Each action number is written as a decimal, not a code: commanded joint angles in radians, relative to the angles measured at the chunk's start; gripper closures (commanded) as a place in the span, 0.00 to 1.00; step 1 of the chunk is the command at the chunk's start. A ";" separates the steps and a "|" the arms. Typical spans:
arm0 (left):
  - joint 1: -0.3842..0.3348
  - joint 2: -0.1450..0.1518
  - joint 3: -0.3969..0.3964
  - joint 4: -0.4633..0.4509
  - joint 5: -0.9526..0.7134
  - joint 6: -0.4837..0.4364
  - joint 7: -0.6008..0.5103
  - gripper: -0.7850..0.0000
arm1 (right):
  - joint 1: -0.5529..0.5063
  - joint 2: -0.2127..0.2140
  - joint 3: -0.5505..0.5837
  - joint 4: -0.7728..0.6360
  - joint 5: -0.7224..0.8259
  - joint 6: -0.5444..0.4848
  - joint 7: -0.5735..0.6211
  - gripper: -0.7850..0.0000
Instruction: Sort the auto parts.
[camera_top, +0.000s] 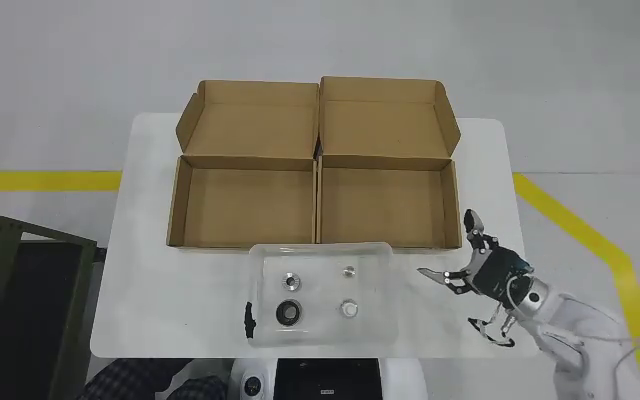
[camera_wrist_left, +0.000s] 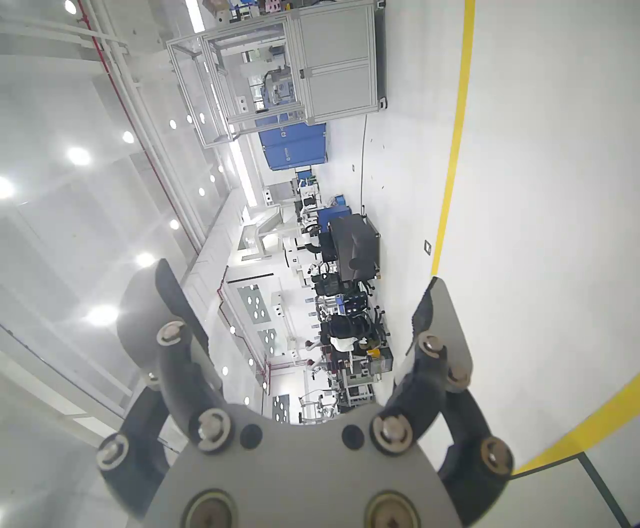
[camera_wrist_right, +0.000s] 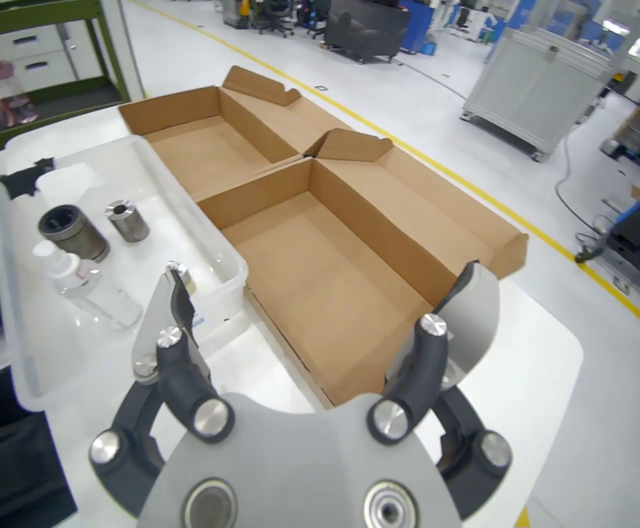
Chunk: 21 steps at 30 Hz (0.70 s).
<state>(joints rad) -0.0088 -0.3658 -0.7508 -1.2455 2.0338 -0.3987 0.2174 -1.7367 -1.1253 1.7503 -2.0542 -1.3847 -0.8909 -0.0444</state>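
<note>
A white worktop (camera_top: 150, 300) lies beneath the right pincer (camera_top: 446, 244). A yellow floor line (camera_top: 580, 232) runs just beyond it, and a dark green rack (camera_top: 40, 300) stands well away.

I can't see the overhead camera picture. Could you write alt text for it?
A white table holds two open brown cardboard boxes side by side, with a clear plastic tray of four small parts in front of them. The robot's right pincer is open above the table beside the tray.
</note>
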 joint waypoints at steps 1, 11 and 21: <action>0.000 0.000 0.000 0.000 0.000 0.000 0.000 0.00 | 0.018 0.004 -0.020 -0.012 -0.002 -0.039 0.033 0.00; 0.000 0.000 0.000 0.000 0.000 0.000 0.000 0.00 | 0.086 0.040 -0.225 -0.073 -0.030 -0.121 0.212 0.00; 0.000 0.000 0.000 0.000 0.000 0.000 0.000 0.00 | 0.164 0.087 -0.372 -0.069 -0.001 -0.121 0.365 0.00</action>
<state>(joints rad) -0.0088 -0.3658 -0.7508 -1.2455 2.0338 -0.3987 0.2174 -1.5792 -1.0415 1.3906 -2.1225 -1.3895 -1.0123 0.3094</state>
